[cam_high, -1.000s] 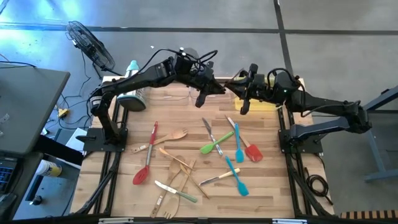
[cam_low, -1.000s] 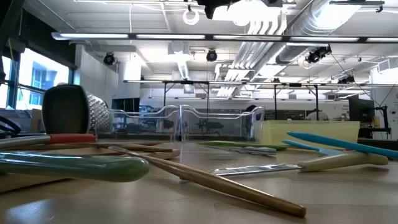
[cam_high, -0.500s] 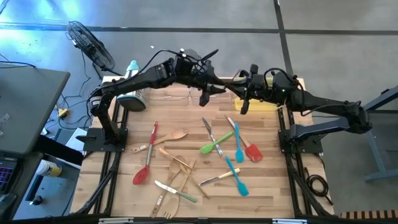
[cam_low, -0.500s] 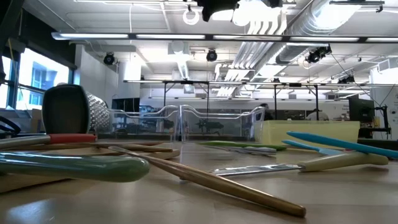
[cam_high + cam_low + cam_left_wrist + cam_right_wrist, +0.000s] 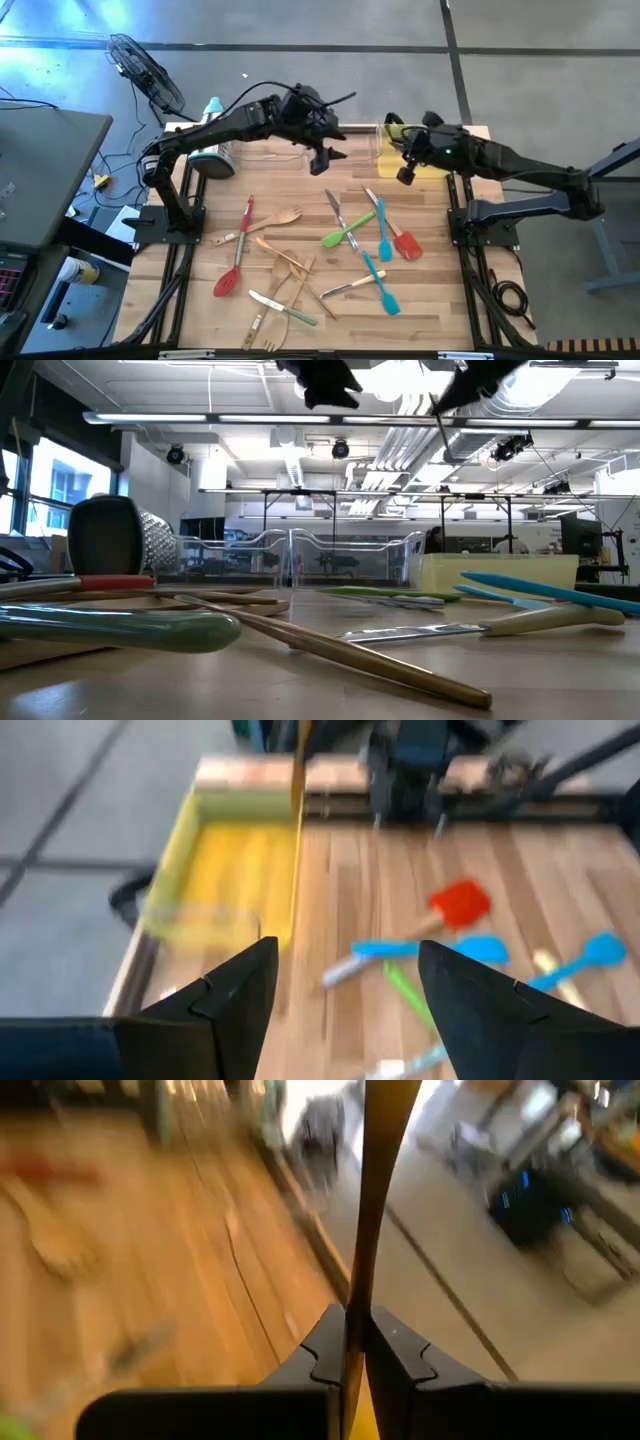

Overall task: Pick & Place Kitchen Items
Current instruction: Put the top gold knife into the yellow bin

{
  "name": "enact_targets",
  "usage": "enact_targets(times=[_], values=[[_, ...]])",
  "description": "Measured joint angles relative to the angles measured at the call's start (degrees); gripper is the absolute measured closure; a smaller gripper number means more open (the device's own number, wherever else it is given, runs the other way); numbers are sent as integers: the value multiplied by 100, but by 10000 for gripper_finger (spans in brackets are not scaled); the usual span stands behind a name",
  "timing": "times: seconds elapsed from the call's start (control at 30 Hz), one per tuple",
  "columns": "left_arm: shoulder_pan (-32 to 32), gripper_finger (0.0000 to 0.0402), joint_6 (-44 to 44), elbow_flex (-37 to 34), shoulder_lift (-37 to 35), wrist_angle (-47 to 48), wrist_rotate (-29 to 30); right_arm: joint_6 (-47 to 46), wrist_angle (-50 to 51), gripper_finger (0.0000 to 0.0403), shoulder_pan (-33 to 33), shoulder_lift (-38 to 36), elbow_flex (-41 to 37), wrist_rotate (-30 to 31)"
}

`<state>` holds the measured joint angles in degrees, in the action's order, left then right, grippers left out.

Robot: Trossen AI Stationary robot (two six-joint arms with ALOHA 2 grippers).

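Over the yellow tray (image 5: 180, 850), the right fingers (image 5: 400, 1362) now pinch a wooden tool (image 5: 375, 1200) tight; the left fingers (image 5: 220, 1005) have just let go and stand wide, empty; hand-over looks done, so dropping it in comes next.

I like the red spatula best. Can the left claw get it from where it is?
Probably yes. The left claw is open, empty and up over the table's far middle. The red spatula lies on the left side with nothing on top of it, so the way down looks free.
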<state>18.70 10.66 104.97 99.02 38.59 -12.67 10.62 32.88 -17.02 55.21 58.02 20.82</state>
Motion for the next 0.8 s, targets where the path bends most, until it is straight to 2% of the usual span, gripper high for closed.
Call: enact_targets(times=[0.17,0.3,0.5,0.63,0.8], values=[[6,163,127,0,-85,828,61,147,1009,393,-528,305,0,341],[0,163,168,-2,-151,1381,171,472,1299,393,-1089,621,0,321],[2,163,155,-2,-153,1872,275,1257,1470,393,-2079,1277,0,278],[0,163,151,-2,-153,2136,295,1632,1448,393,-2763,1719,0,-71],[0,163,109,-2,-153,2531,293,2236,1374,393,-3217,2358,0,-197]])
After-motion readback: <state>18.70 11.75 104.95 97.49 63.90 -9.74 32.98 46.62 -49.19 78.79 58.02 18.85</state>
